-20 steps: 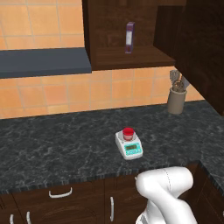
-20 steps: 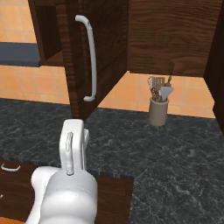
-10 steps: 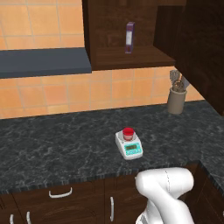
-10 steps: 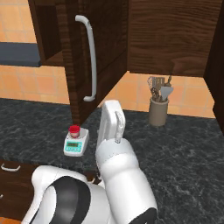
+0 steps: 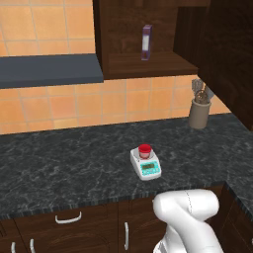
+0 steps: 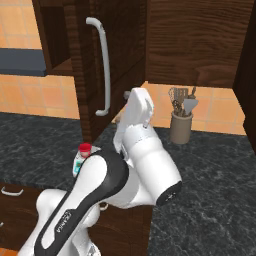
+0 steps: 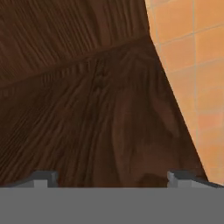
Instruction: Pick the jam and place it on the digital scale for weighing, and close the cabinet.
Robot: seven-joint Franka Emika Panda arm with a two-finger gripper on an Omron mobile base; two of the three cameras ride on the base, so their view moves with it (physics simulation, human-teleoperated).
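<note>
The jam (image 5: 144, 150), a small jar with a red lid, stands on the grey plate of the white digital scale (image 5: 146, 164) in the middle of the black counter. In the right base view, jam (image 6: 85, 148) and scale (image 6: 77, 164) peek out from behind my arm. The dark brown wall cabinet (image 5: 138, 34) is open, and its door (image 6: 120, 60) with the silver bar handle (image 6: 102, 70) swings out toward me. My gripper (image 7: 113, 179) is open, holds nothing, and faces dark wood at very close range, beside the orange tiles.
A tall purple-and-white box (image 5: 147, 42) stands on the cabinet shelf. A grey utensil holder (image 5: 199, 113) sits at the back right of the counter (image 5: 59, 163). A dark grey hood (image 5: 49, 69) hangs at the left. Lower cabinets with curved handles line the front.
My arm has swung up from low in front of the counter to the lower edge of the open door. The jam and the scale have not moved.
</note>
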